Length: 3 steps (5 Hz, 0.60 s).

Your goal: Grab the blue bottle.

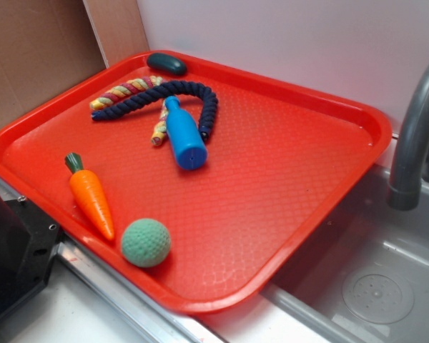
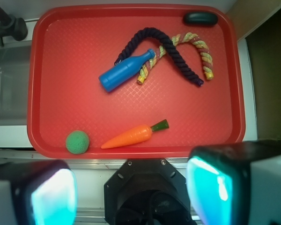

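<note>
The blue bottle [image 1: 183, 133] [image 2: 125, 71] lies on its side on the red tray [image 1: 286, 179] [image 2: 61, 93], its neck touching the ropes and its flat base toward the tray's middle. My gripper [image 2: 131, 192] is open, high above the tray's near edge and well back from the bottle. Its two teal-padded fingers [image 2: 51, 194] frame the bottom of the wrist view with nothing between them. In the exterior view the gripper itself is out of frame.
A dark navy rope [image 1: 193, 96] [image 2: 168, 47] and a multicoloured rope [image 1: 125, 91] [image 2: 196, 47] curl beside the bottle's neck. An orange carrot [image 1: 91, 196] [image 2: 131, 136] and green ball [image 1: 146, 243] [image 2: 77, 141] lie near the tray's front edge. A dark oval object [image 1: 166, 63] sits in the corner. A sink and faucet [image 1: 415, 143] flank the tray.
</note>
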Each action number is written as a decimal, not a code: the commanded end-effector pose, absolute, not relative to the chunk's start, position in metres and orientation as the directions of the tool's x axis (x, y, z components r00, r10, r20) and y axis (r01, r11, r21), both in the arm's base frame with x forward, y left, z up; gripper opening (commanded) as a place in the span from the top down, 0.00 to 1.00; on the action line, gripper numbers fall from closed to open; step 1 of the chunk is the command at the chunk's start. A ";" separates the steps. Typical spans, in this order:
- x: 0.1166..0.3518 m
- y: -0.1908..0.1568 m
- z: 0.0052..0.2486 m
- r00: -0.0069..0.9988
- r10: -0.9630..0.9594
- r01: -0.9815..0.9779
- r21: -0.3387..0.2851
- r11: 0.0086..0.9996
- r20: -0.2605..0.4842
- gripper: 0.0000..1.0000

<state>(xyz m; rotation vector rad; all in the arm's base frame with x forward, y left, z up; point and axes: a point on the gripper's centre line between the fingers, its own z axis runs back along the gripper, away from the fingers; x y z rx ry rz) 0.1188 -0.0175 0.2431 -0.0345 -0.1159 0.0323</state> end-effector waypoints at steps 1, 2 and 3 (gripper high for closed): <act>0.119 -0.018 0.243 0.993 0.034 -0.030 -0.036 0.999 0.115 0.00; 0.165 -0.001 0.213 0.963 0.218 -0.213 -0.049 0.976 0.157 0.00; 0.205 0.014 0.181 0.919 0.364 -0.355 -0.086 0.931 0.153 0.00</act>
